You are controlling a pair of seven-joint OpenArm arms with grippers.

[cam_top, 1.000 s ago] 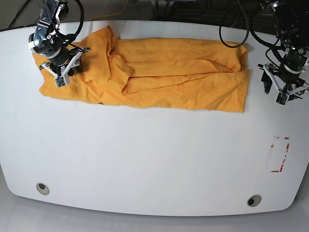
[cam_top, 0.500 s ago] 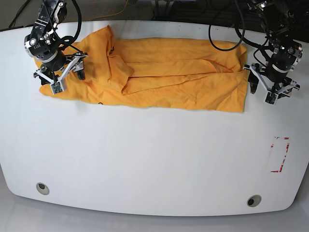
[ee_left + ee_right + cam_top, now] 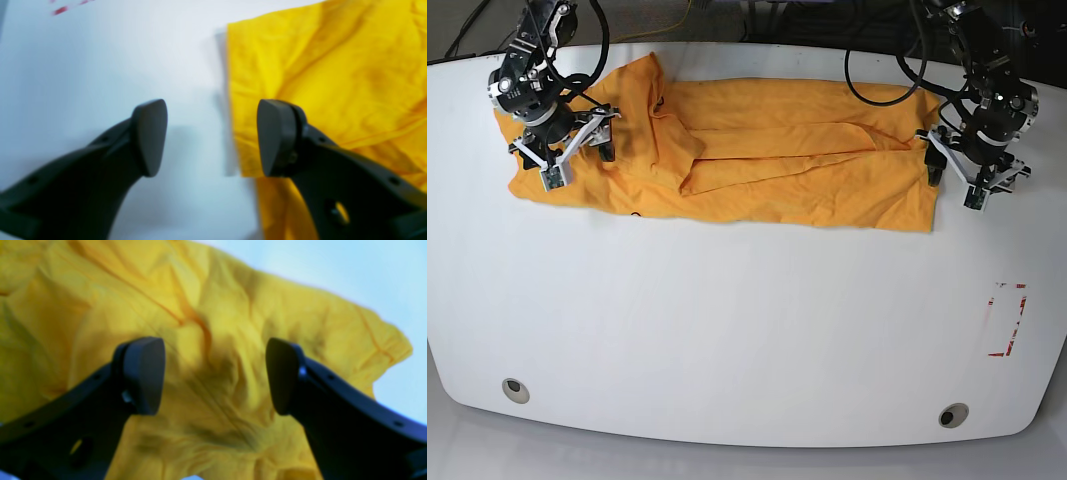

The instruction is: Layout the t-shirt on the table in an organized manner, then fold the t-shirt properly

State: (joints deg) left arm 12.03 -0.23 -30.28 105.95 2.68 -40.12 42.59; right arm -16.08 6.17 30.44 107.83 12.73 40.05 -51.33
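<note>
One shirt [image 3: 757,160], orange-yellow and creased, stretched in a long band across the far part of the table [image 3: 747,330], folded over itself, with a straight end edge on the base view's right. Plenty of bare white surface nearer the camera, down to two grey grommets [image 3: 515,390] and a red tape outline [image 3: 1009,320]. Left gripper [image 3: 211,136] spread wide, straddling that end edge, one finger [image 3: 277,136] over cloth, the other over bare table. Right gripper [image 3: 213,373] likewise spread, above the rumpled opposite end, clasping nothing.
</note>
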